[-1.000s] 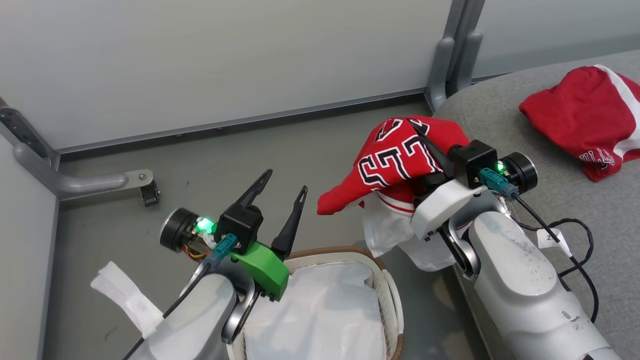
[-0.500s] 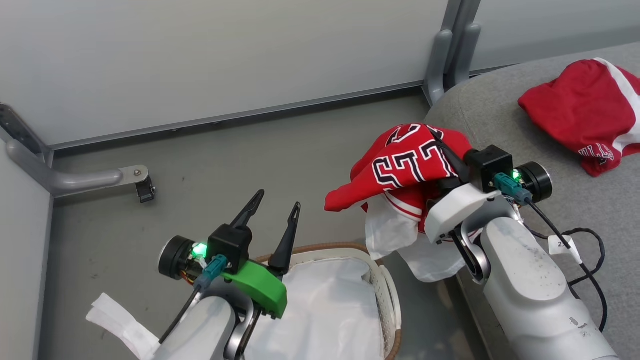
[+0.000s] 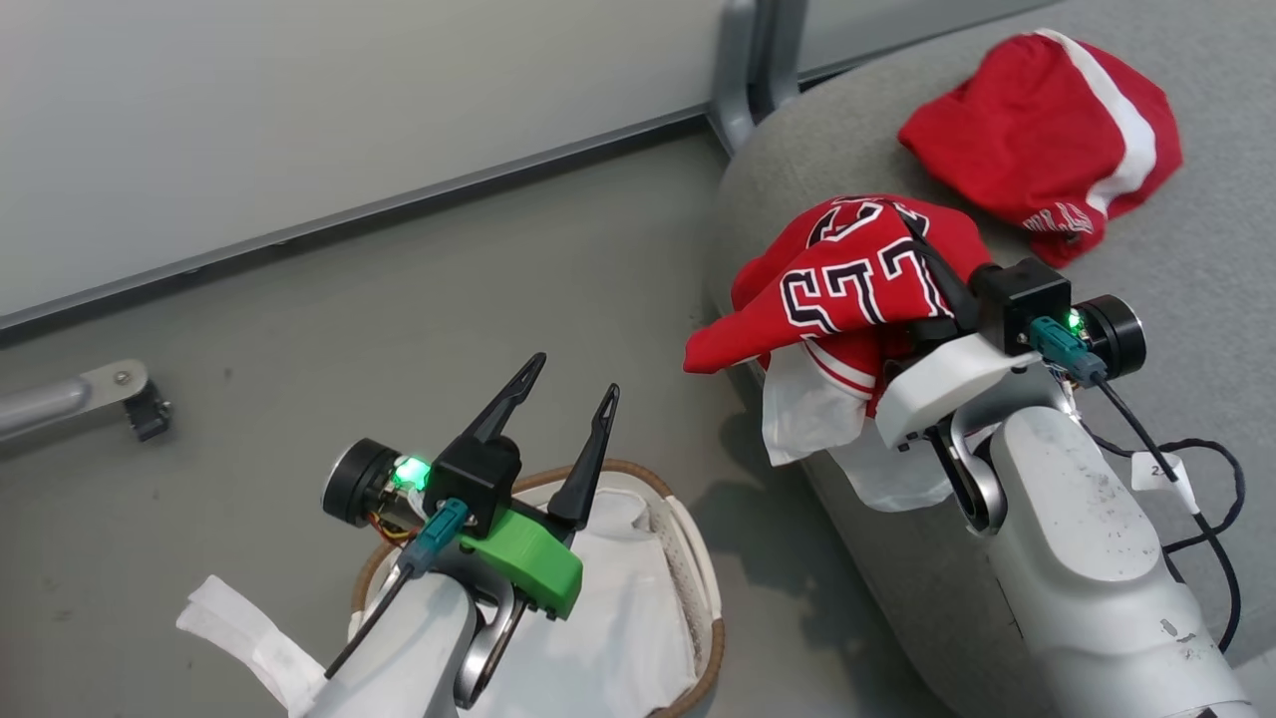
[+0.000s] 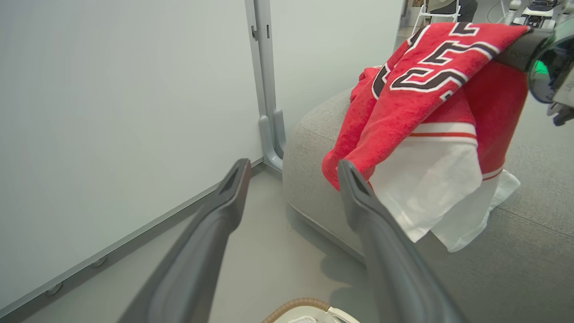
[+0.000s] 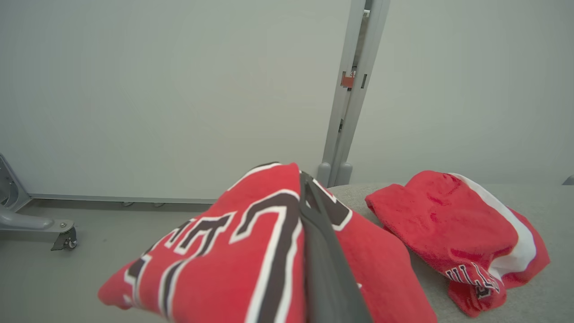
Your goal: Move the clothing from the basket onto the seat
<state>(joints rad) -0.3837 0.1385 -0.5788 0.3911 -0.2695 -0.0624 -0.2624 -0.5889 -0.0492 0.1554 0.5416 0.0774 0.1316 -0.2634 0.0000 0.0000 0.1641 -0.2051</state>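
A red jersey [image 3: 857, 279] with black-and-white lettering and a white lower part hangs over the near left corner of the grey seat [image 3: 1196, 249], with my right gripper [image 3: 912, 239] shut on it. The cloth covers most of its fingers [image 5: 323, 251]. A second red and white garment [image 3: 1037, 140] lies crumpled further back on the seat. My left gripper [image 3: 574, 375] stands open with nothing in it above the basket [image 3: 698, 568]. Inside the basket only the plain white liner [image 3: 618, 618] shows. In the left wrist view the jersey [image 4: 430, 89] hangs to the right of my left gripper [image 4: 292, 167].
Pale partition walls close off the back, with a grey post [image 3: 748, 60] at the seat's far corner. A caster foot [image 3: 140, 409] stands on the floor at left. A black cable [image 3: 1206, 479] trails from my right arm across the seat.
The head camera has swung right. My right gripper has carried the jersey from beside the seat to above its corner. The left gripper stays open above the basket.
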